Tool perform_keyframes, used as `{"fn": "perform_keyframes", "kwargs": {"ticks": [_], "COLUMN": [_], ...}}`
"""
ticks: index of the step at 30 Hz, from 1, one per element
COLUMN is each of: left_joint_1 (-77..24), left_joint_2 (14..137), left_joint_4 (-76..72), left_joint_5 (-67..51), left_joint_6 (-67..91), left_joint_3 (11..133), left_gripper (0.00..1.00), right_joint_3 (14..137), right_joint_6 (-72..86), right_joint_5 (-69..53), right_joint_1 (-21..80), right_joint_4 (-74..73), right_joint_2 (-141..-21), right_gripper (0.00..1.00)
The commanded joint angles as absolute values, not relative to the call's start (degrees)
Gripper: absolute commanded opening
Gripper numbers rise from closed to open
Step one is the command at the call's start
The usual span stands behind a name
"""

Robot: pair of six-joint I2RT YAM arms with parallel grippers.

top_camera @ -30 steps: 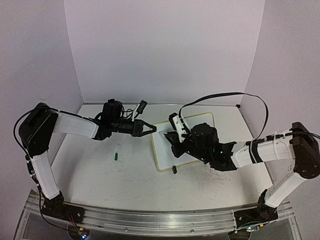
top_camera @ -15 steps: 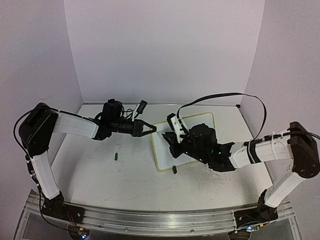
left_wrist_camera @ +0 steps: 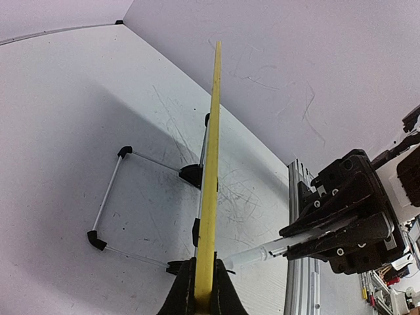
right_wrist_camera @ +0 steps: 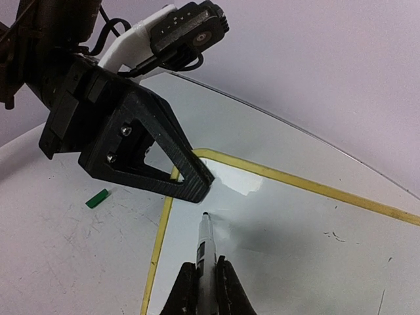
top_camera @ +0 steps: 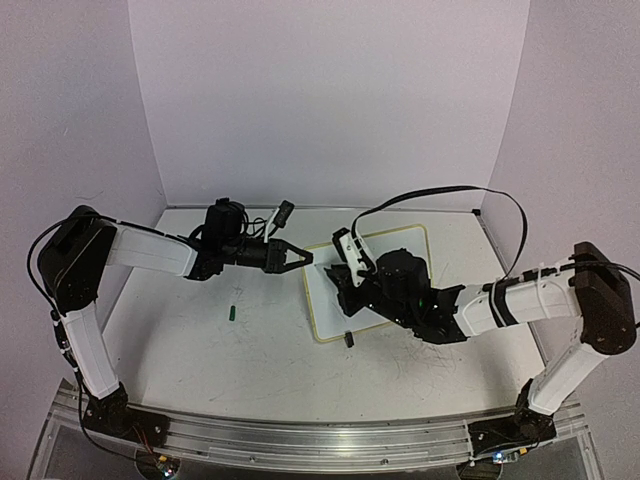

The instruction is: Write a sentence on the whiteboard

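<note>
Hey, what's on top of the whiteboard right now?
A marker, held in the right claw, points almost level near the whiteboard corner. No words show on the bare part; the right arm hides the rest from above.

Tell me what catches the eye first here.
The left gripper is shut on the whiteboard at its yellow left edge, mid-scene. Facing it, the right gripper holds a marker, almost level by the board's far left corner. A small green piece lies alone to the board's left.
</note>
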State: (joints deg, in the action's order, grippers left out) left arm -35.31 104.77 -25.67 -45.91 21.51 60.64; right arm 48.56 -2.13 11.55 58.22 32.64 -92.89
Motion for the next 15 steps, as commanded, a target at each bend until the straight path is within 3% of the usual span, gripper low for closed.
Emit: {"fn": "perform_keyframes", "kwargs": {"ticks": [1, 15], "left_joint_1": [-35.07, -35.07], "left_joint_2": [102.48, 102.15], "left_joint_4": [-25.57, -25.55], "left_joint_5": [-45.13, -44.91], "left_joint_6": [22.82, 22.68], "left_joint_3": [62.09, 61.99], "left_gripper": [0.00, 0.00], "right_joint_3": [51.27, 51.68], "right_joint_6": [-2.08, -1.66], "right_joint_5": [12.80, 11.57], "right_joint_1": [58.51, 59.38], "right_joint_4": [33.94, 33.22], "right_joint_2": [-94.03, -95.30], "right_gripper": [0.00, 0.00]}}
